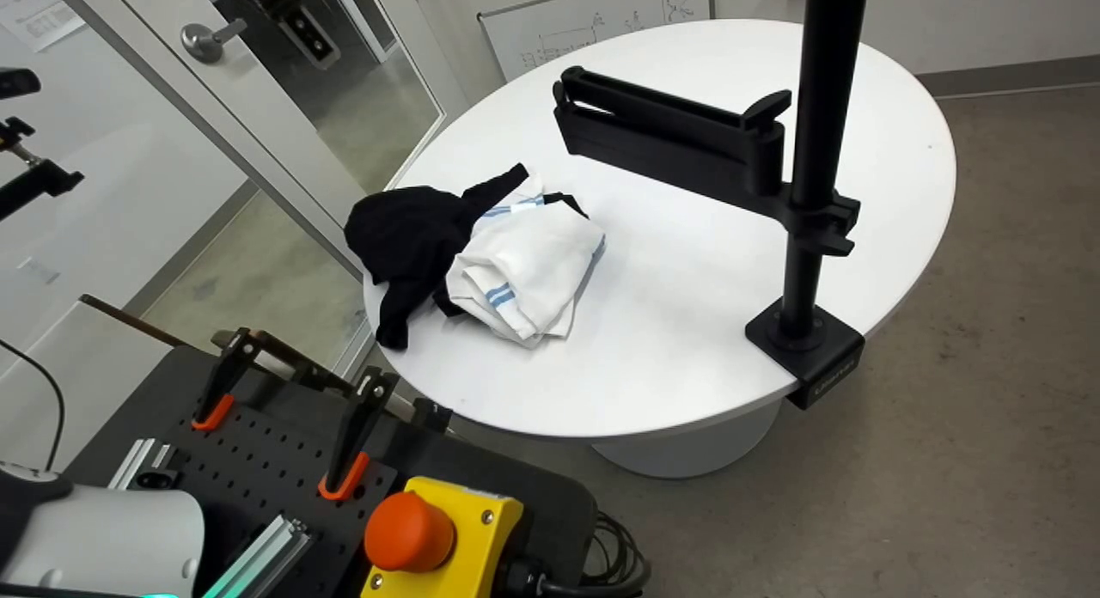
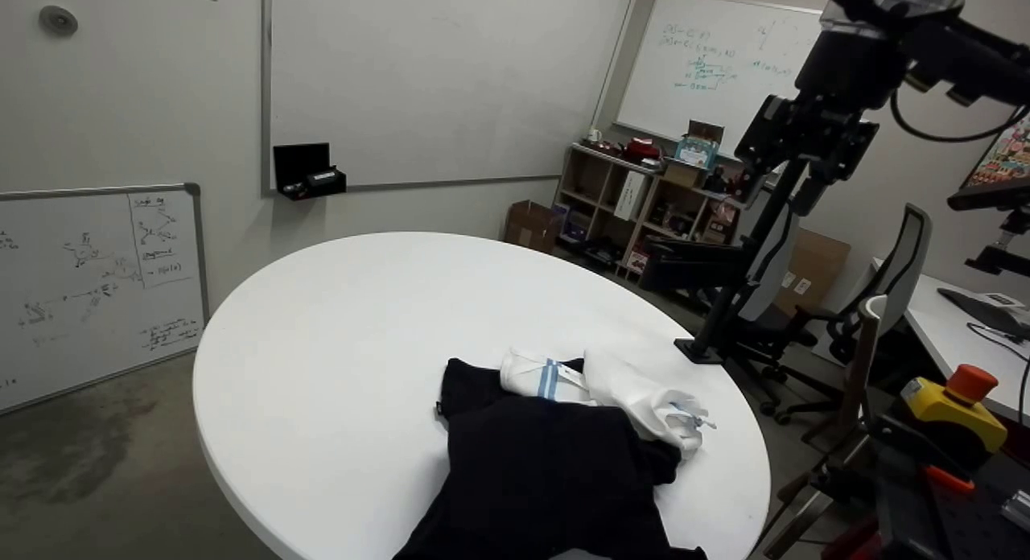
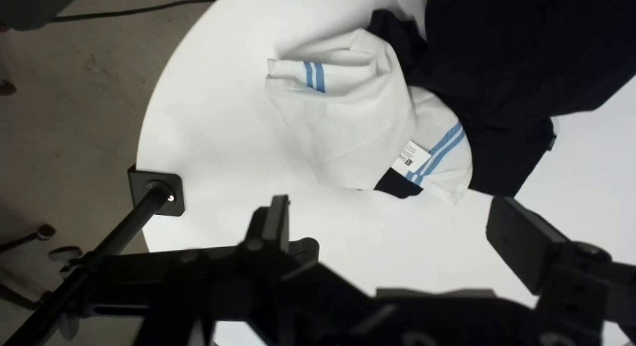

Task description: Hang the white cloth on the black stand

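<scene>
step in hand, as i judge it: reaching for the crumpled white cloth with blue stripes (image 3: 348,122). it lies on the round white table (image 1: 687,340), partly over a black fabric garment (image 3: 507,62); dark bits peek out at its edges.

to do it well: bring the black two-fingered gripper (image 3: 390,219) over the cloth, come down on the raised fold by the stripes, away from the garment, and take white fabric only. a deep pinch should keep layers from slipping. lift straight, steering around the black pole stand (image 1: 816,125); its horizontal arm (image 1: 662,147) looks the likely hanging place.

fingers (image 3: 514,239): spread wide, nothing between. in the wrist view the cloth lies beyond the tips, up the picture, roughly within their span, touching neither.
</scene>
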`<control>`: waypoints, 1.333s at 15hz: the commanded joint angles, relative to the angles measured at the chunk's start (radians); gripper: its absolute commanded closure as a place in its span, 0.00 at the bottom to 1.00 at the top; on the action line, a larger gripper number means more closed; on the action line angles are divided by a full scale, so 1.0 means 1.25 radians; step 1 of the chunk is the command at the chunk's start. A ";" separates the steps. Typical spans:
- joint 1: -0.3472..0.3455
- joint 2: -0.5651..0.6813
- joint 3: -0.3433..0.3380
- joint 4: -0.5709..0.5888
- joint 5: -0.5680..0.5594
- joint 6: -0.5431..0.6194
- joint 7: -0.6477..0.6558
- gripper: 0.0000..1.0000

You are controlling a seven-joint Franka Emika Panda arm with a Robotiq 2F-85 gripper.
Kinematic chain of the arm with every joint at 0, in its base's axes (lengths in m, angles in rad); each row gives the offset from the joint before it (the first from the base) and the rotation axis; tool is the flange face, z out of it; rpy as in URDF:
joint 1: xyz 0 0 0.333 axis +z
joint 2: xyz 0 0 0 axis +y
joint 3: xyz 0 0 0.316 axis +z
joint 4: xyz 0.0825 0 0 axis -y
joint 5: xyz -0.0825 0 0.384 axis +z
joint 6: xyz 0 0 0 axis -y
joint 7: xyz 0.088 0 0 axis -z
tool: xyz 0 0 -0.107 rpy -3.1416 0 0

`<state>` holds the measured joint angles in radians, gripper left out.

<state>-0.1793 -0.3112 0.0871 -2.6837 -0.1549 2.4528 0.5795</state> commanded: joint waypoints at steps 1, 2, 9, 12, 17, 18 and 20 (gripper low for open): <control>-0.036 0.097 0.016 -0.010 -0.057 0.168 0.148 0.00; -0.047 0.123 0.020 -0.014 -0.089 0.209 0.193 0.00; -0.100 0.265 0.018 0.013 -0.408 0.349 0.589 0.00; -0.092 0.306 0.008 0.025 -0.539 0.350 0.771 0.00; -0.061 0.397 -0.001 0.059 -0.718 0.333 0.999 0.00; -0.055 0.425 -0.005 0.073 -0.753 0.331 1.041 0.00; -0.042 0.479 -0.015 0.103 -0.818 0.328 1.116 0.00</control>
<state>-0.2655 0.1753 0.0946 -2.6312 -1.0659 2.8662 1.8353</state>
